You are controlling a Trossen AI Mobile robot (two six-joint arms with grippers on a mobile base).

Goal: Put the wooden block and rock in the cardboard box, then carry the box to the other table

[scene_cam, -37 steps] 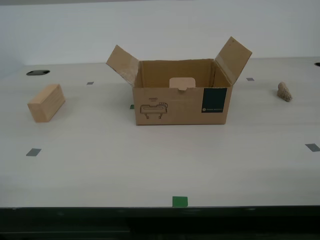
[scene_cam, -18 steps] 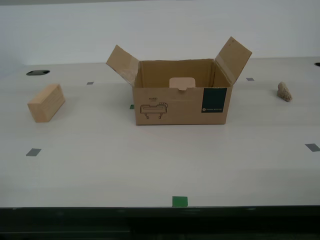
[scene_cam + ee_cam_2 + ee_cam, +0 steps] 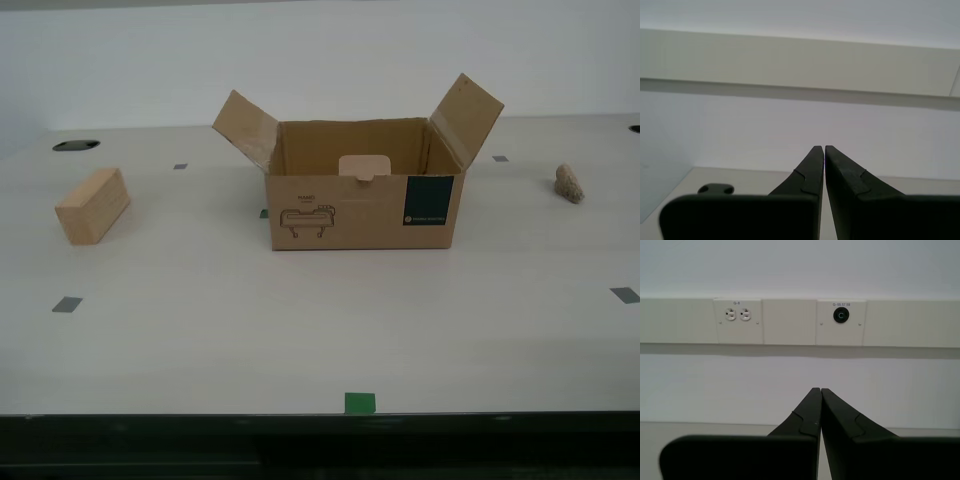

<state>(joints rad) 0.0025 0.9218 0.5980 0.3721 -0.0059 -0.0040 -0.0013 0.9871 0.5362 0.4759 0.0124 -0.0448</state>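
Note:
The cardboard box (image 3: pixel 362 200) stands open in the middle of the pale table, side flaps raised, teal label and line drawing facing the camera. The wooden block (image 3: pixel 92 205) lies on the table toward the exterior view's left. The rock (image 3: pixel 569 183) rests toward the exterior view's right. Neither arm shows in the exterior view. My first gripper (image 3: pixel 820 389) is shut, tips together, pointing at a wall with nothing between them. My second gripper (image 3: pixel 824 147) is shut too, facing a wall above a table edge. The other table is out of view.
Grey square marks (image 3: pixel 67 304) and a green tape piece (image 3: pixel 360 402) dot the pale table (image 3: pixel 300 320). A dark cable hole (image 3: pixel 76 145) sits at the back toward the exterior view's left. A wall trunking with sockets (image 3: pixel 737 315) faces the first wrist view.

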